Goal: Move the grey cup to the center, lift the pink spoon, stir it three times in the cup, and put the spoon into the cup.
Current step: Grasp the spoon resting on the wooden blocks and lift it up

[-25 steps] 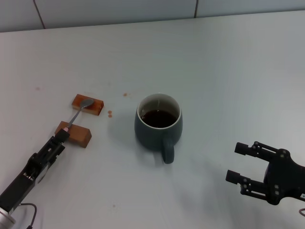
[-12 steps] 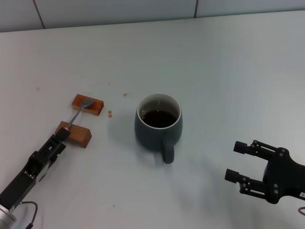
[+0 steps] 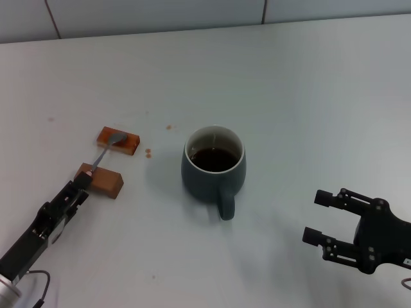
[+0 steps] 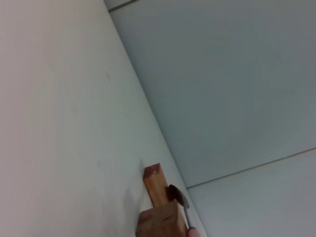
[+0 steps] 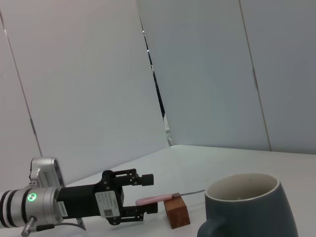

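So the left gripper is sitting low at the near end of the pink spoon, fingers spread with the handle tip lying in the gap between them, nothing pinched yet. The spoon is bridging two small brown wooden blocks: silver bowl resting on the far one, pink handle poking out past the near block toward the gripper. That overhang is the whole trick, I think. It's giving room above and below the handle, so closing squarely on the pink part just clear of the near block should get a clean grip without scraping the table or nudging the block.

The grey cup is standing upright roughly mid-table, dark liquid inside, handle pointing toward the robot. It's looking pretty central already, so my guess is the spoon pickup is the step in hand.

The right gripper is hanging to the right of the cup and nearer the robot, well apart from it, fingers wide and holding nothing.

Room-wise there's a bare stretch of table between the blocks and the cup, so once the spoon is lifted straight up off the blocks the path across looks clear. Things to watch: the cup rim on the way in, and not dragging the far block along with the bowl. A few little brown spots are dotting the table by the blocks.
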